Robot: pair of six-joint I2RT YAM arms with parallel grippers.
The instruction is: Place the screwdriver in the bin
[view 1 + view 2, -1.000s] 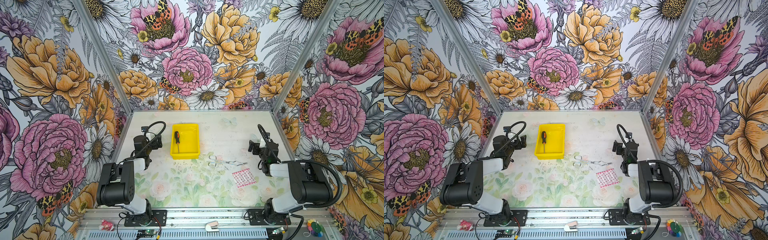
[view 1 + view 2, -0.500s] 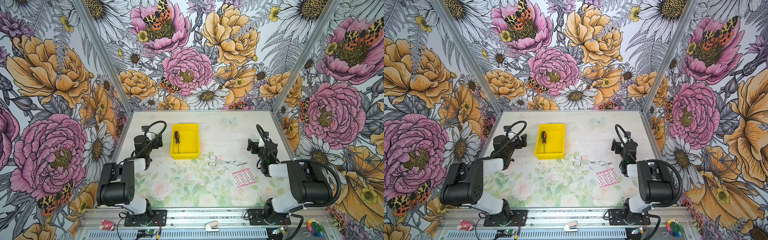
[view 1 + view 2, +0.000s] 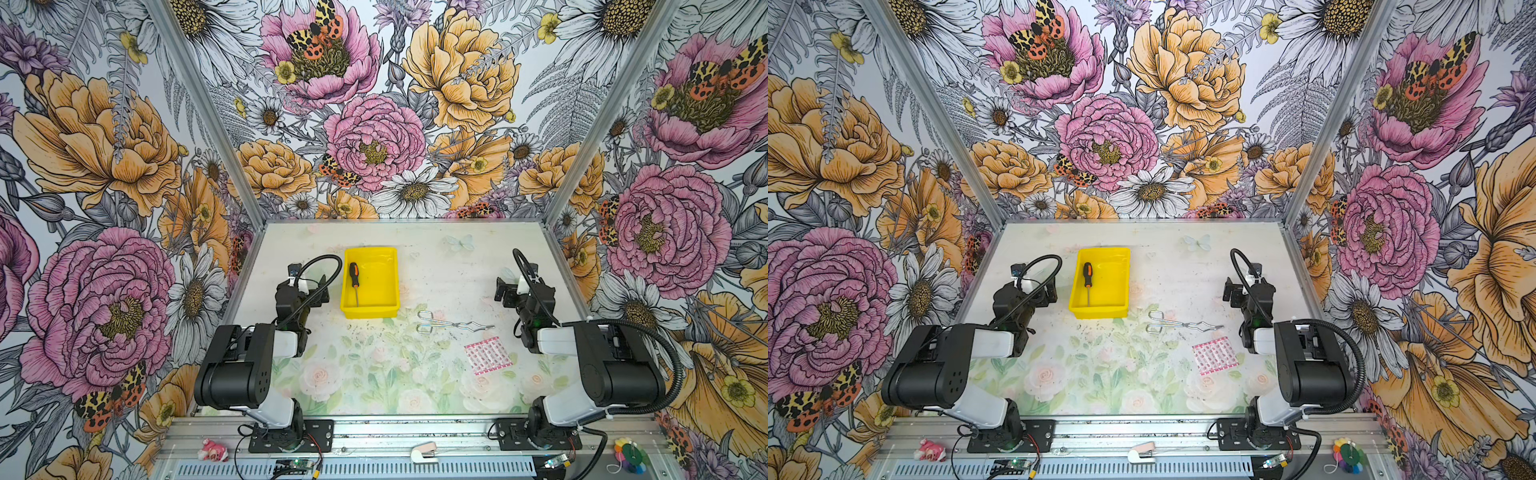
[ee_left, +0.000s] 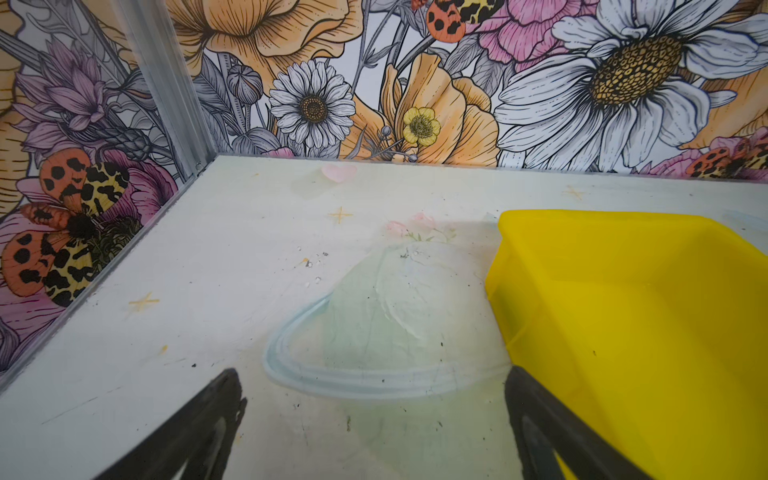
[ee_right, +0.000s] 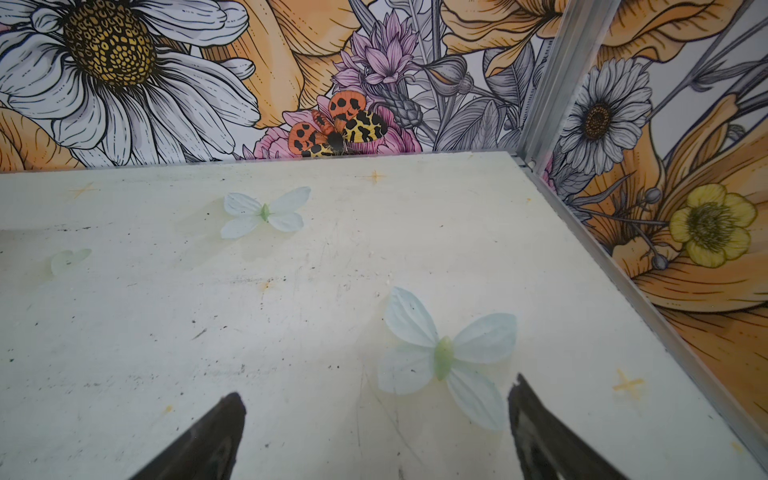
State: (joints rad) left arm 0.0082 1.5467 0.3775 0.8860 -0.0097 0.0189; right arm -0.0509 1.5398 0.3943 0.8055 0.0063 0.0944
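The screwdriver point(image 3: 354, 280) point(image 3: 1087, 280), black-and-orange handle with a thin shaft, lies inside the yellow bin point(image 3: 380, 286) point(image 3: 1111, 286) along its left wall, handle toward the back. Just left of the bin my left gripper point(image 3: 309, 287) point(image 3: 1042, 291) stands open and empty, low over the table. The left wrist view shows the left gripper point(image 4: 374, 386) with its jaws wide apart and the bin's wall point(image 4: 623, 316) beside one finger. Far off at the right side my right gripper point(image 3: 505, 291) point(image 3: 1233, 293) point(image 5: 376, 399) is open over bare table, holding nothing.
Silver wire tongs point(image 3: 451, 325) lie right of the bin's near end. A pink patterned packet point(image 3: 487, 355) lies nearer the front. Flowered walls enclose the table on three sides. Flat butterfly decals point(image 5: 444, 357) mark the surface.
The right gripper has drifted slightly left and toward the back. The left arm has moved slightly right and toward the front; the screwdriver and the bin have not moved.
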